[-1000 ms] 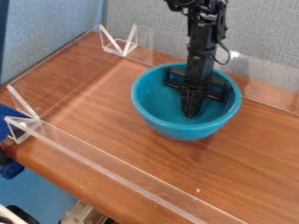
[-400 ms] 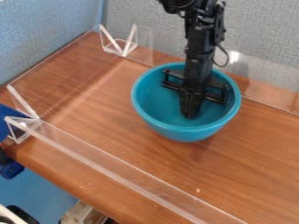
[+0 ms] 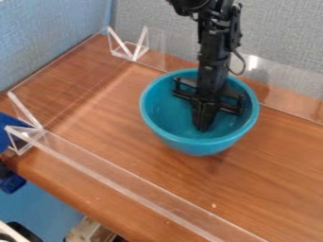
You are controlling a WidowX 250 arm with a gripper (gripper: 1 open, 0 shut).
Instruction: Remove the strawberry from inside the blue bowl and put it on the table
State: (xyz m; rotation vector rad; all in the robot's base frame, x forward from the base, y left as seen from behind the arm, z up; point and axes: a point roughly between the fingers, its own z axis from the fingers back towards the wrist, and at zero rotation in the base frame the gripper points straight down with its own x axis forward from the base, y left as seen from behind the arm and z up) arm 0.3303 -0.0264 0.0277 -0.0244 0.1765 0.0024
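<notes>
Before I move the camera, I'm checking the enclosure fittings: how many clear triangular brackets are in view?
2. One triangular bracket stands at the far corner of the table; the other sits at the left edge on the near wall. Others may lie outside the frame.

Robot arm (image 3: 217, 43): all black, thin and stick-like, entering from the top of the frame right of centre. Bulkier knobby joint at the very top. Short black crossbar near the lower end. Gripper (image 3: 206, 121): narrow dark fingers, fine detail too small to make out.
</notes>
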